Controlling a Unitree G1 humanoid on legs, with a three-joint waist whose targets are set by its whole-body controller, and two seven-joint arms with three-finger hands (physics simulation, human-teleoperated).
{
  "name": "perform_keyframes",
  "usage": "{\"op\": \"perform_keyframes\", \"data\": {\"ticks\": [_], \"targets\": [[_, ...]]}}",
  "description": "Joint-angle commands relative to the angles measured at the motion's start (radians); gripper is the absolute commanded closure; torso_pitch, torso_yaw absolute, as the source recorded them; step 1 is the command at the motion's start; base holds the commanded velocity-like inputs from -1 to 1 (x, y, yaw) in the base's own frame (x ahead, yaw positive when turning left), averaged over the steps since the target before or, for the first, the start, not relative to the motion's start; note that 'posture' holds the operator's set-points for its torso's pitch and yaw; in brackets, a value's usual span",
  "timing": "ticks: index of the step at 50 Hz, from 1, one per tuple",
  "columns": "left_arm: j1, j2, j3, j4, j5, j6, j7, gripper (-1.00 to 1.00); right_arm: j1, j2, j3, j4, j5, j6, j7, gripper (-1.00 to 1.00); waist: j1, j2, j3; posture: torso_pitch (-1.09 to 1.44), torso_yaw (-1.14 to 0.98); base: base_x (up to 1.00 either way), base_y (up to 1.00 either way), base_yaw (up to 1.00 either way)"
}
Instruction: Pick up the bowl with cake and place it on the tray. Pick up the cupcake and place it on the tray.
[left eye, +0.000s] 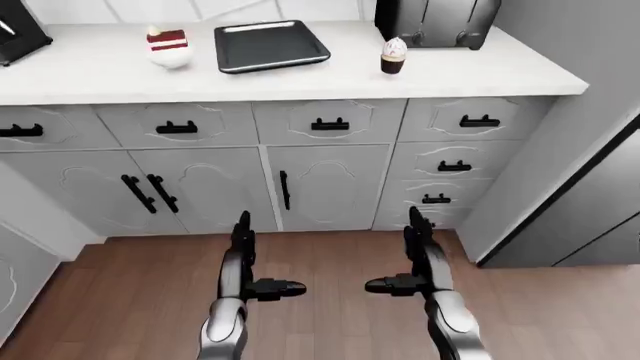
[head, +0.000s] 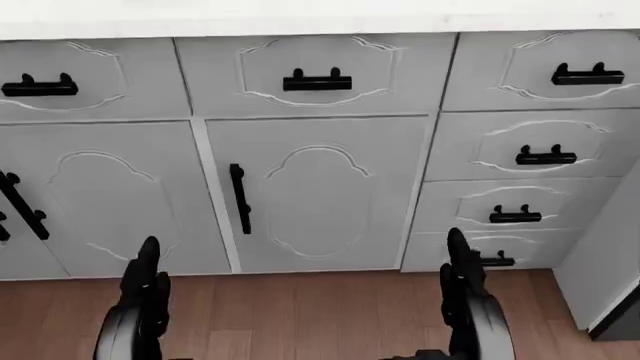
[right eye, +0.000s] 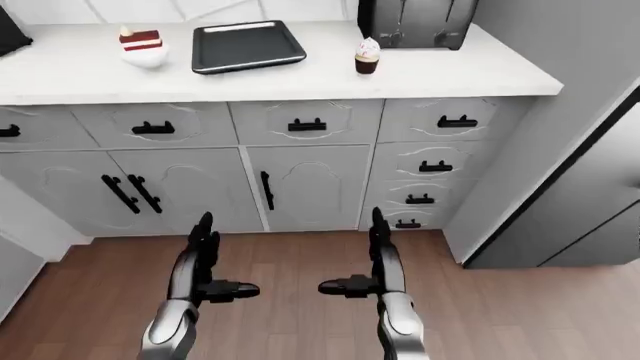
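Currently you are at the approach: both your left hand (left eye: 255, 279) and right hand (left eye: 415, 276) hang unclenched, grasping nothing. Bowl with cake (left eye: 168, 48) sits left of the tray (left eye: 270, 46), cupcake (left eye: 394, 55) right; step closer, reach the bowl first

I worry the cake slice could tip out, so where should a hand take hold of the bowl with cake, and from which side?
Probably by the bowl with cake's rounded white wall, low down, below the slice that stands above its rim. In the left-eye view, come from its left side with the left hand, since the tray lies close on its right.
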Motion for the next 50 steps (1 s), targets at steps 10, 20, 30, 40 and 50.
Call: {"op": "perform_keyframes", "data": {"ticks": [10, 20, 30, 40, 50], "targets": [[0.01, -0.002, -0.018, -0.287, 0.015, 0.052, -0.002, -1.0, -0.023, 0.003, 0.017, -0.167, -0.021, 0.018, -0.011, -1.0, 0.008, -0.006, -0.075, 0.0, 0.0, 0.0, 0.0, 0.0], [-0.045, 0.008, -0.008, -0.511, 0.019, 0.276, -0.005, -1.0, -0.077, 0.003, 0.034, -0.314, -0.052, 0.163, -0.018, -1.0, 0.007, -0.002, -0.089, 0.0, 0.0, 0.0, 0.0, 0.0], [-0.217, 0.036, 0.024, -0.76, 0.015, 0.598, -0.01, -1.0, -0.153, 0.004, 0.037, -0.599, -0.057, 0.434, -0.033, -1.0, 0.01, -0.001, -0.092, 0.0, 0.0, 0.0, 0.0, 0.0], [-0.263, 0.057, 0.041, -0.833, -0.006, 0.678, -0.01, -1.0, -0.173, 0.005, 0.04, -0.662, -0.04, 0.481, -0.031, -1.0, 0.008, -0.003, -0.036, 0.0, 0.0, 0.17, 0.0, 0.0], [-0.252, 0.058, 0.064, -0.85, -0.026, 0.685, -0.009, -1.0, -0.158, -0.006, 0.029, -0.682, -0.038, 0.486, -0.019, -1.0, 0.002, 0.01, -0.041, 0.0, 0.0, 0.33, 0.0, 0.0]]}}
